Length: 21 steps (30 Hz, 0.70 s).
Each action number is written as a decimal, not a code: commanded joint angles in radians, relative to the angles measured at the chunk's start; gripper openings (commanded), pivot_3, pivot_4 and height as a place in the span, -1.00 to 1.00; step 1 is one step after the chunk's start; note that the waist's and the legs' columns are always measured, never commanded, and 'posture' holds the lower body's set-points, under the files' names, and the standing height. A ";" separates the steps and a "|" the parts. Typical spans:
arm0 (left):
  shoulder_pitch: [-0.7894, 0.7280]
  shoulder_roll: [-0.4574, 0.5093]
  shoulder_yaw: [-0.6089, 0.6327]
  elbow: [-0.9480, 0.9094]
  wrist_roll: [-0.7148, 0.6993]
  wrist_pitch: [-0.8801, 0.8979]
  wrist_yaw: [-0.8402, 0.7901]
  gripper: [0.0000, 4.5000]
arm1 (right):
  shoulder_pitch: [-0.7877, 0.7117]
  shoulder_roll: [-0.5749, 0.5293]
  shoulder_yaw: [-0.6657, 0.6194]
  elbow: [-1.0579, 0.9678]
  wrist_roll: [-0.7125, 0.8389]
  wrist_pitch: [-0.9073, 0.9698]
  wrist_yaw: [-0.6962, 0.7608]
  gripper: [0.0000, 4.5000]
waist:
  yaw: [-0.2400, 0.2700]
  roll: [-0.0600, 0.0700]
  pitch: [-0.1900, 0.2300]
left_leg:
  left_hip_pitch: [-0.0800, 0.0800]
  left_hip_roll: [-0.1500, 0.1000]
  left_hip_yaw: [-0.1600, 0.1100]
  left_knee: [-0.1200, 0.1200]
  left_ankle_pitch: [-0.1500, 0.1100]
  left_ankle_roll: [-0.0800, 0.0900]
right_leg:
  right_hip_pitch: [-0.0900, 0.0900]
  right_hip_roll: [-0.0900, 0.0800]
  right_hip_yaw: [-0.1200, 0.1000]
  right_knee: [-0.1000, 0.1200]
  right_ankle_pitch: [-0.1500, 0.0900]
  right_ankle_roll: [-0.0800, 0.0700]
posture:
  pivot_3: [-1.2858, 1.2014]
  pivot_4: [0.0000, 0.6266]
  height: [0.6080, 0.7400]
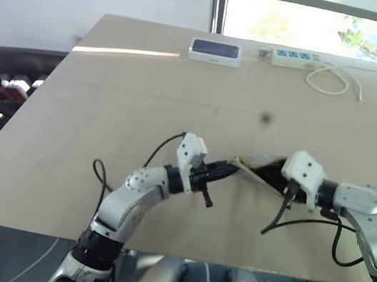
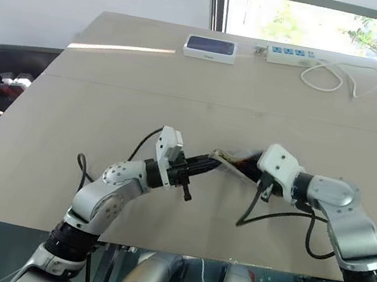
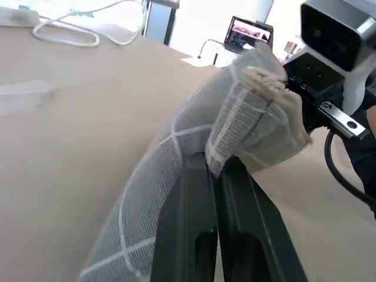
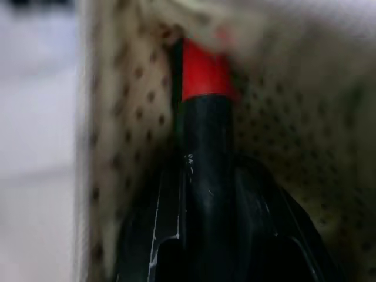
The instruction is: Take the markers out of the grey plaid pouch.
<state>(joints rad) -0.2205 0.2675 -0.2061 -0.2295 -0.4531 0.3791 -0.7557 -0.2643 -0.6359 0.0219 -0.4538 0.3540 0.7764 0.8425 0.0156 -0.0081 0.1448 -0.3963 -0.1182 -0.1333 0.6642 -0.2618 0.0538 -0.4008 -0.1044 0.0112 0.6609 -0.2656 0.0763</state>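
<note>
Beige table (image 1: 144, 104), white box (image 1: 216, 51), power strip (image 1: 293, 57), white cable (image 1: 340, 81)

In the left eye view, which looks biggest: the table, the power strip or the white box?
1. Table, by far.
2. Power strip and white box look about alike; the strip is longer and thinner, so I won't rank them.

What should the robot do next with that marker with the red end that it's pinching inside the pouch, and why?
Probably pull the right pincer back, out of the grey plaid pouch. It is already shut on the marker with the red end, which sits against the dotted lining, and the left pincer pinches the pouch fabric, so the pouch should stay put.
</note>
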 commanded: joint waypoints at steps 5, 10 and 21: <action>0.019 -0.008 -0.023 -0.035 0.011 -0.013 0.001 -1.00 | -0.119 0.110 -0.204 -0.096 0.281 0.407 -0.164 -0.79 | -0.002 0.000 0.000 | 0.000 0.000 0.000 0.000 0.000 0.000 | 0.000 0.000 0.000 0.000 0.000 0.000 | 0.03 -0.52 0.97; 0.018 -0.004 -0.022 -0.023 0.014 -0.017 -0.003 -1.00 | -0.170 0.142 -0.283 -0.116 0.398 0.558 -0.233 -0.79 | -0.001 0.000 0.000 | -0.001 0.000 0.000 -0.001 0.000 0.000 | -0.001 0.000 0.000 0.000 0.000 0.000 | 0.03 -0.52 0.97; -0.026 -0.026 0.001 0.040 0.049 -0.045 0.016 -1.00 | -0.090 0.099 -0.369 -0.187 0.607 0.625 -0.193 -0.79 | 0.001 0.001 0.000 | -0.001 0.000 0.000 -0.001 0.000 0.000 | -0.001 0.000 0.000 0.001 0.000 0.000 | 0.03 -0.52 0.97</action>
<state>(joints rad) -0.2376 0.2457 -0.2094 -0.1961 -0.4139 0.3482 -0.7477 -0.3717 -0.4951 -0.3307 -0.5719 0.9080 1.4459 0.5857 0.0162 -0.0074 0.1448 -0.3976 -0.1186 -0.1332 0.6635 -0.2619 0.0541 -0.4020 -0.1046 0.0109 0.6610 -0.2655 0.0763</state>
